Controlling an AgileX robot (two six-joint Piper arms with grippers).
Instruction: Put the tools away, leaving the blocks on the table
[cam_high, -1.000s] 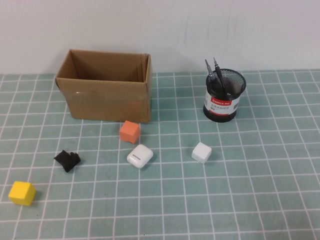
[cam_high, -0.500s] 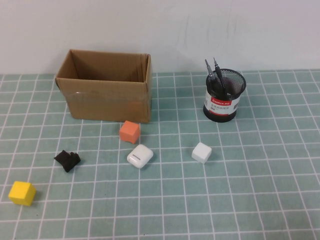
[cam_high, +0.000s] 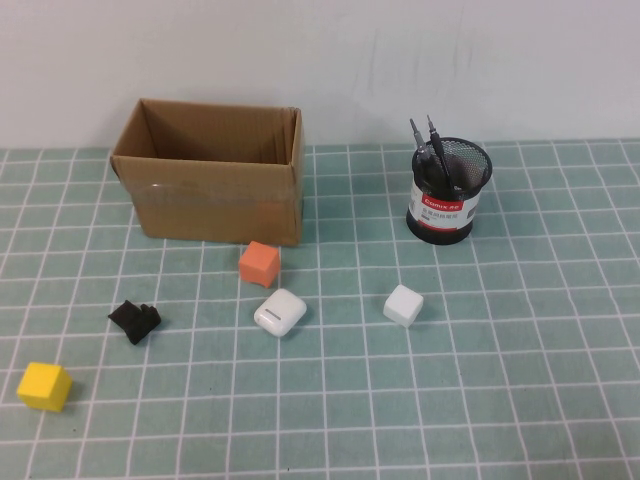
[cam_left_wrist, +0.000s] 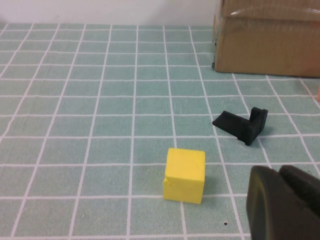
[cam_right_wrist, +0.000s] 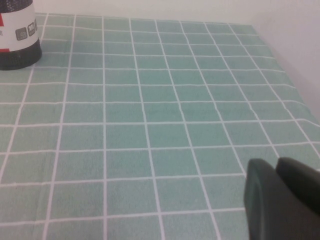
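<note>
Tools (cam_high: 432, 150) in cup — left claw (cam_left_wrist: 280, 192), right claw (cam_right_wrist: 277, 187) closed, empty.

A staged test bench in a lab or workshop: the worktop (cam_high: 520, 340) carries a teal cutting mat ruled in a white grid and backs onto a bare white wall (cam_high: 400, 60). An open cardboard box (cam_high: 215, 185) stands at eleven o'clock, a black mesh pen cup (cam_high: 447, 190) at one o'clock.
</note>
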